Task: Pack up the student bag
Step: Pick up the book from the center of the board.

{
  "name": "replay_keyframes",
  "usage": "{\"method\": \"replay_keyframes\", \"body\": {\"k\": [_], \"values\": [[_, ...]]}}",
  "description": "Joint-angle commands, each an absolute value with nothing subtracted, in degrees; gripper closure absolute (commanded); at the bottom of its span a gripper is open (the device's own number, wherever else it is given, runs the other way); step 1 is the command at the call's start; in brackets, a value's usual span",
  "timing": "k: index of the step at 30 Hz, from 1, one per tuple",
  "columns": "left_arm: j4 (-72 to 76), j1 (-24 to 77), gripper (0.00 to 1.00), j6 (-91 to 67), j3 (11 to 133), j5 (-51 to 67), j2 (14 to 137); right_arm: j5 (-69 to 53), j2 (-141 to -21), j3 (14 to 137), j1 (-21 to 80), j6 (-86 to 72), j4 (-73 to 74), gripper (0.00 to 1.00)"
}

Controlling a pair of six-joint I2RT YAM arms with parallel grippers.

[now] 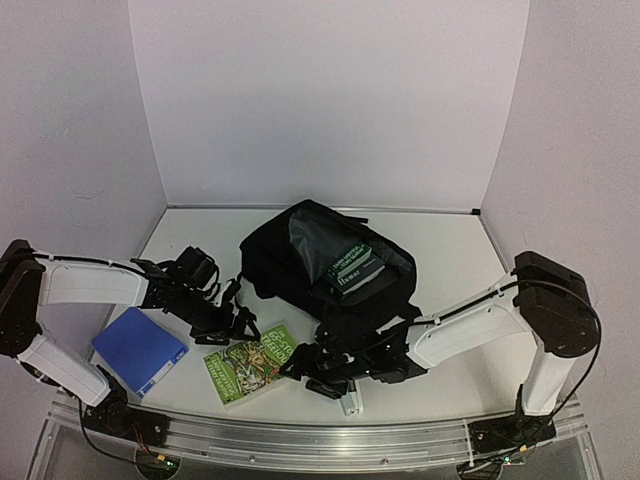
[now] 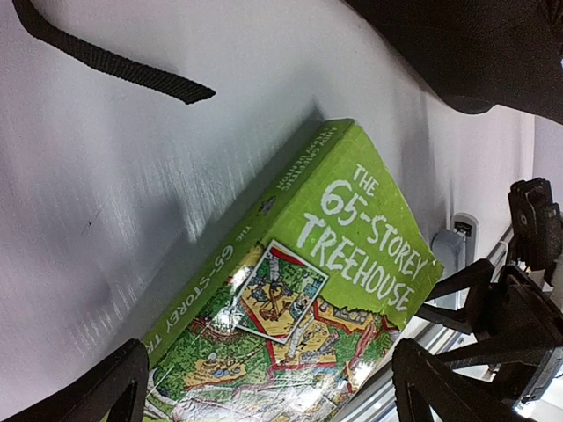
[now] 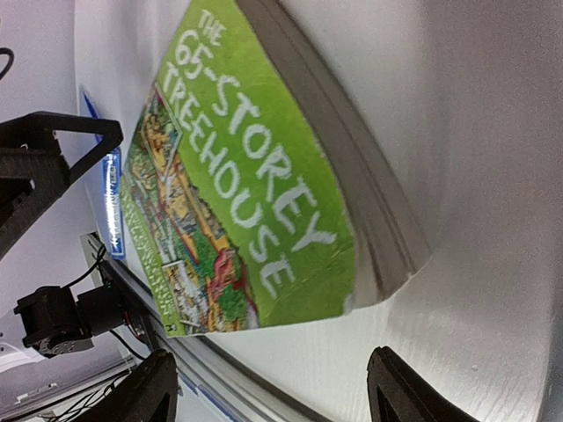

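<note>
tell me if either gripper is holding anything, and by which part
Nothing is held. The left gripper and right gripper are both open beside the green book, which lies on the table.

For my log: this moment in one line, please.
student bag open | green book on table, unheld | left tool open | right tool open

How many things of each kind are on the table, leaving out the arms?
Backpack: 1, the black student bag
Books: 2, the green 65-Storey Treehouse book and the green-covered book sticking out of the bag's opening
Folder: 1, the blue folder
Other: 1, the white object by the right gripper
Total: 5
</note>
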State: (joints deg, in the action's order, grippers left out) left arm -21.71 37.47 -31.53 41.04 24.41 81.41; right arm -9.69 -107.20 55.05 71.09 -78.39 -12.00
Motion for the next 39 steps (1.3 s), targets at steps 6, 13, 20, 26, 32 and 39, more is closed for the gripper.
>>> {"method": "replay_keyframes", "body": {"k": [6, 13, 20, 26, 32, 39], "values": [[-15.48, 37.79, 0.04, -32.75, 37.76, 28.29, 82.41, -6.63, -111.8, 58.97, 70.94, -80.62, -13.76, 0.31], [-12.46, 38.11, 0.05, -34.27, 36.06, 32.6, 83.44, -4.75, -114.21, 60.22, 69.84, -81.02, -15.15, 0.35], [-10.02, 38.65, 0.05, -36.1, 34.88, 35.17, 83.29, -5.41, -117.68, 60.96, 68.64, -81.74, -20.29, 0.42], [-9.25, 38.69, 0.05, -36.58, 34.59, 35.53, 83.22, -7.05, -119.93, 61.92, 67.98, -81.0, -22.72, 0.48], [-10.03, 38.73, 0.05, -36.55, 35.17, 34.45, 83.76, -7.02, -120.25, 62.29, 67.7, -80.22, -23.46, 0.68], [-11.11, 38.69, 0.04, -38.66, 35.96, 29.38, 81.48, -5.3, -117.56, 59.83, 67.09, -80.08, -24.07, 0.99]]}}
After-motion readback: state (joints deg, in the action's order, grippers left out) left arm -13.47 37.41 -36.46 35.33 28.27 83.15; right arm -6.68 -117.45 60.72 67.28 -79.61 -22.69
